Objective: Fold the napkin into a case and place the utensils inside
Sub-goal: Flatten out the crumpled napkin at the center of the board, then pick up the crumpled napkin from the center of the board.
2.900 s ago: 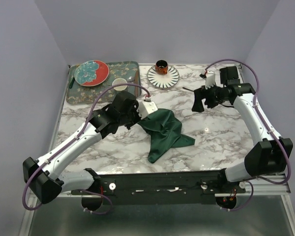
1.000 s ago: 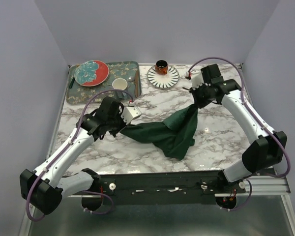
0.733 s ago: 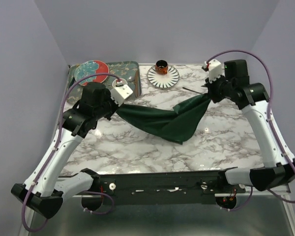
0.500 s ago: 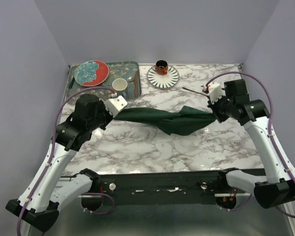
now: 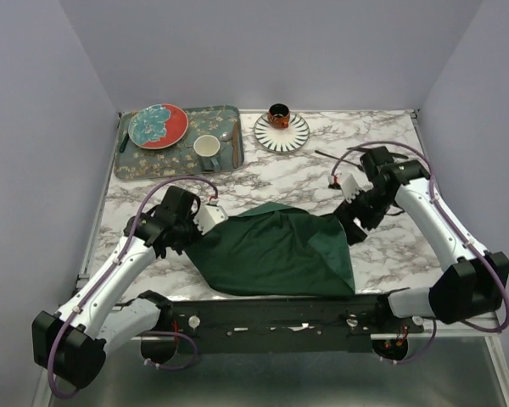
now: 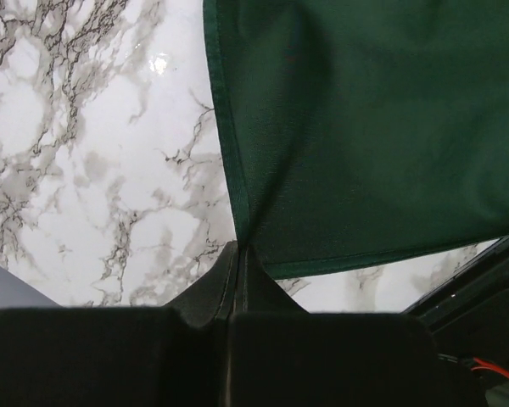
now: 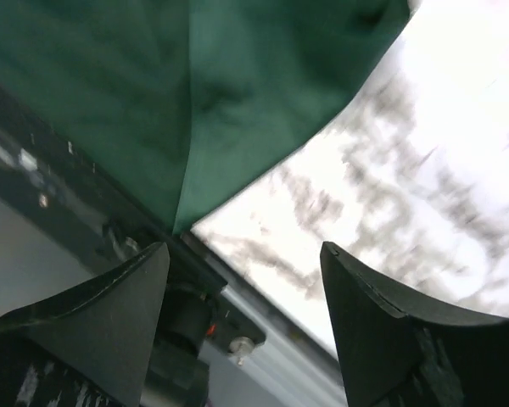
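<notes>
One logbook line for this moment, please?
napkin: spread on marble table | left hand: shut on napkin corner | right hand: open, empty

No legible text — no labels, no numbers.

Bright, even light; glare on the marble table (image 6: pixel 159 64); right wrist view blurred, perhaps overexposed.

Green napkin (image 5: pixel 276 254) spread flat nr front edge of marble table (image 5: pixel 263 182). L gripper (image 5: pixel 210 214) at its left corner, R gripper (image 5: pixel 353 224) by right corner. Tray (image 5: pixel 144 161) w/ plate (image 5: pixel 158 125), mug (image 5: pixel 207 149) back left.
</notes>
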Controlling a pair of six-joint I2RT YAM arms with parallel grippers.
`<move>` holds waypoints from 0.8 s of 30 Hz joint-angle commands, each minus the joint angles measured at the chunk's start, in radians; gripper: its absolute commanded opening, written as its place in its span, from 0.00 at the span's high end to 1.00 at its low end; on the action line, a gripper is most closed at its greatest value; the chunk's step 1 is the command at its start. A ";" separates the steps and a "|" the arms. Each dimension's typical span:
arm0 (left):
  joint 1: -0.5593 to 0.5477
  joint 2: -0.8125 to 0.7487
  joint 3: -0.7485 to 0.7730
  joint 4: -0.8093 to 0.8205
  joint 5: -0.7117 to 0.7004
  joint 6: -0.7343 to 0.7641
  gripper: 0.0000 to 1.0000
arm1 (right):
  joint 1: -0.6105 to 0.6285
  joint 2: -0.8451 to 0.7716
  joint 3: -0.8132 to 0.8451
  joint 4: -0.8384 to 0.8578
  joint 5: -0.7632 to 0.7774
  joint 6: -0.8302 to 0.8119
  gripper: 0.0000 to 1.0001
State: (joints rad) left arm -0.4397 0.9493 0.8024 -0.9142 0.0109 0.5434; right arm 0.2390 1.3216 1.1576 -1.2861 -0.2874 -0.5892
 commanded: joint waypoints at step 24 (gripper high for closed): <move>0.010 0.131 0.055 0.104 0.101 -0.085 1.00 | 0.189 0.735 0.509 0.338 -0.119 0.161 0.26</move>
State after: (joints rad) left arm -0.4339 1.0790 0.8360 -0.8375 0.0750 0.4808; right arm 0.3534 2.0201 1.6806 -1.0039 -0.4076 -0.4297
